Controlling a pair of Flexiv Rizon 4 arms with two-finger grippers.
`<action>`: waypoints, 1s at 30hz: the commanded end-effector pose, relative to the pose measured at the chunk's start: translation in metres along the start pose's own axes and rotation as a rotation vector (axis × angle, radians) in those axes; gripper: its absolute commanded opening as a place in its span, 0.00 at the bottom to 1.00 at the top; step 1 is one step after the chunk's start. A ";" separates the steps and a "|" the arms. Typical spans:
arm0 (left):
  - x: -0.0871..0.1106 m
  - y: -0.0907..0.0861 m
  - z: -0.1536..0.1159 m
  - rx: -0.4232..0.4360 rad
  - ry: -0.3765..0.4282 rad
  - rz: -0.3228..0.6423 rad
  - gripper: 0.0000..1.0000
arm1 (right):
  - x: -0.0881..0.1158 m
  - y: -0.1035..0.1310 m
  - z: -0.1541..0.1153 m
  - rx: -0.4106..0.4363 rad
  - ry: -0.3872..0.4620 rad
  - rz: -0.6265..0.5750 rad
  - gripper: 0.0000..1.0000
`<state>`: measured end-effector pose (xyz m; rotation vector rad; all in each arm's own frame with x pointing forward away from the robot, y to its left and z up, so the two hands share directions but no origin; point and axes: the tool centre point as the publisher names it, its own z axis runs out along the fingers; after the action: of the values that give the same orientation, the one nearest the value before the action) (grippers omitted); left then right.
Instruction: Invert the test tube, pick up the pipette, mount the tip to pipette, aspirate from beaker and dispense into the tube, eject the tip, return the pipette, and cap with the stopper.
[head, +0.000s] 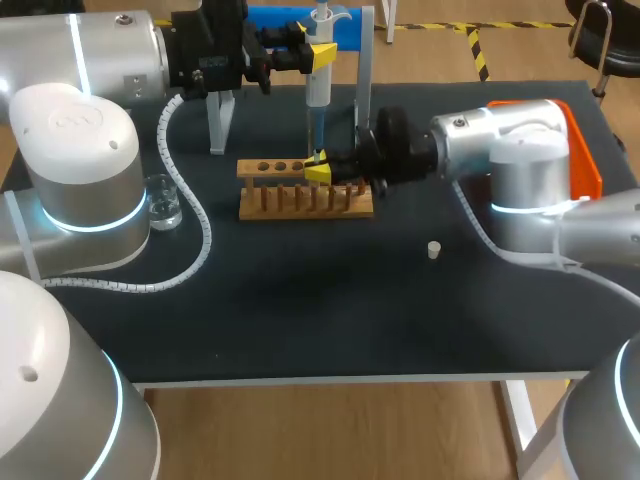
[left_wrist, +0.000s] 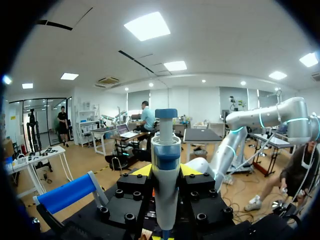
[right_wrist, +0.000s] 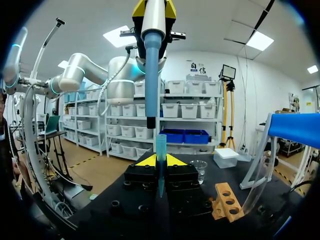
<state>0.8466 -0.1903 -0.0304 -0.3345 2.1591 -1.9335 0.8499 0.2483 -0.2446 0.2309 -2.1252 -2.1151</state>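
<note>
Where the right gripper sat at the middle of the head view, its 2 yellow-tipped fingers were clamped on a slim, translucent blue tip. The tip stood upright, wide mouth up and point down between the fingers. Straight above it, at the upper middle of the frame, the left gripper was closed around the pipette. The pipette hung vertical: a white barrel with a blue-banded head, and below it a narrow blue shaft. The shaft's dark end stood just over the tip's mouth, and the right wrist view showed a small gap between them. Just under the right gripper sat the wooden rack, with 3 round holes showing at its left end. A clear beaker stood at the left of the frame, well apart from the rack. A small white stopper lay alone on the black table, lower right of the rack. Behind the pipette stood a stand with a blue bar.
</note>
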 end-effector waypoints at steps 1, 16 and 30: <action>0.000 -0.001 0.000 -0.004 0.002 -0.001 0.00 | 0.002 0.004 -0.001 0.003 -0.003 -0.001 0.00; 0.000 -0.001 0.000 -0.004 0.002 -0.001 0.00 | 0.005 0.011 -0.002 -0.001 0.002 -0.012 0.00; 0.000 -0.001 0.000 -0.004 0.002 -0.001 0.00 | 0.009 0.009 -0.001 -0.005 0.009 -0.005 0.00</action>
<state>0.8465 -0.1905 -0.0292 -0.3351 2.1595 -1.9337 0.8428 0.2466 -0.2372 0.2473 -2.1158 -2.1168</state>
